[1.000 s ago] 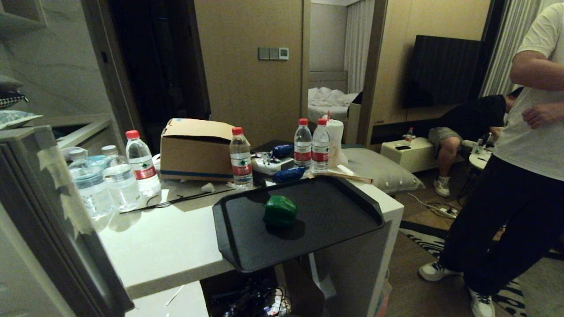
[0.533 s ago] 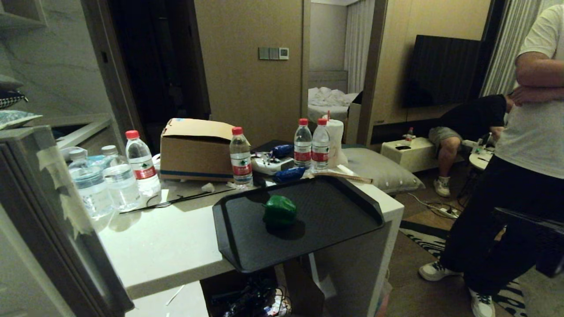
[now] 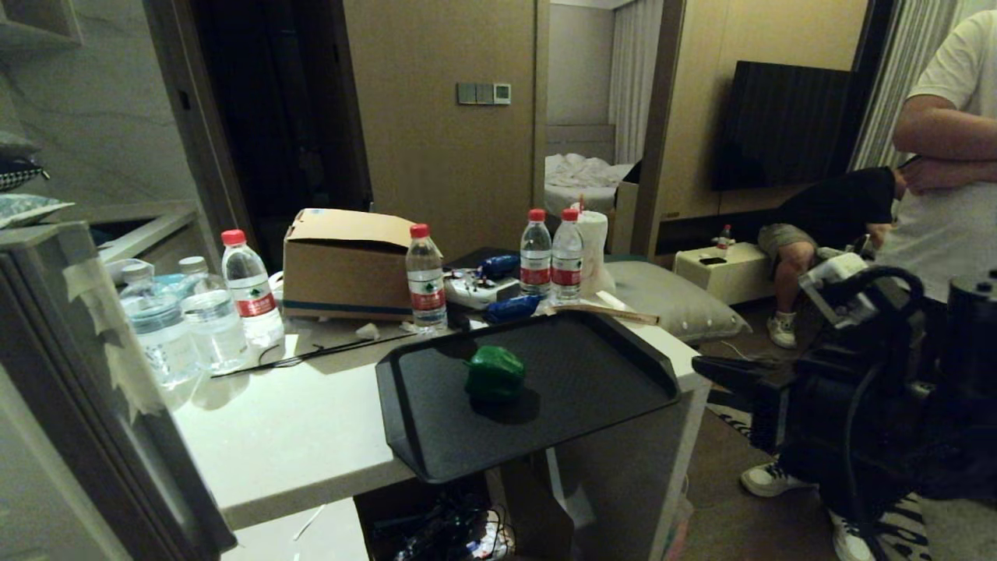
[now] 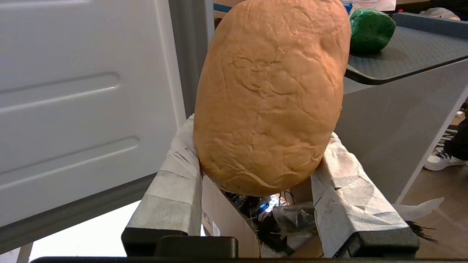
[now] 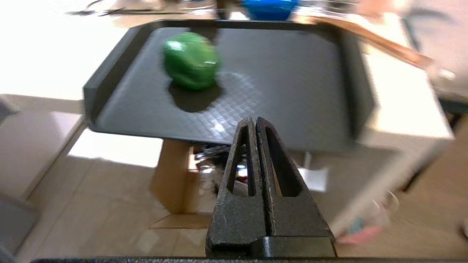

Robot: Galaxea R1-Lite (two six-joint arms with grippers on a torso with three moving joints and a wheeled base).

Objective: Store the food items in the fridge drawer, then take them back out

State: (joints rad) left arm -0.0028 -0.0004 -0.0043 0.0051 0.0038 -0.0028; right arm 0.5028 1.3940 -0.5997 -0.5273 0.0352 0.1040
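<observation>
The dark green food item (image 3: 494, 372) lies on a black tray (image 3: 607, 366) that overhangs the white counter's front edge. My right gripper (image 3: 713, 368) hovers just off the tray's right side, level with it, with its fingers shut and nothing between them. From the right wrist, the shut right gripper (image 5: 255, 122) points at the tray (image 5: 292, 91) and the green item (image 5: 190, 60). My left gripper (image 4: 259, 146), out of the head view, is shut on the tan-brown food item (image 4: 270, 91) between taped fingers (image 4: 175, 175), low beside the counter. The fridge drawer is out of view.
Water bottles (image 3: 249, 288) and a cardboard box (image 3: 347, 265) stand behind the tray. A fridge door (image 3: 86, 366) with tape scraps stands at the left. A standing person (image 3: 942, 218) and a seated one (image 3: 833, 210) are at the right. Cables fill a box (image 4: 270, 223) under the counter.
My right arm has swung up into the head view from the lower right, towards the tray. The standing person has folded their arms. The green item has not moved.
</observation>
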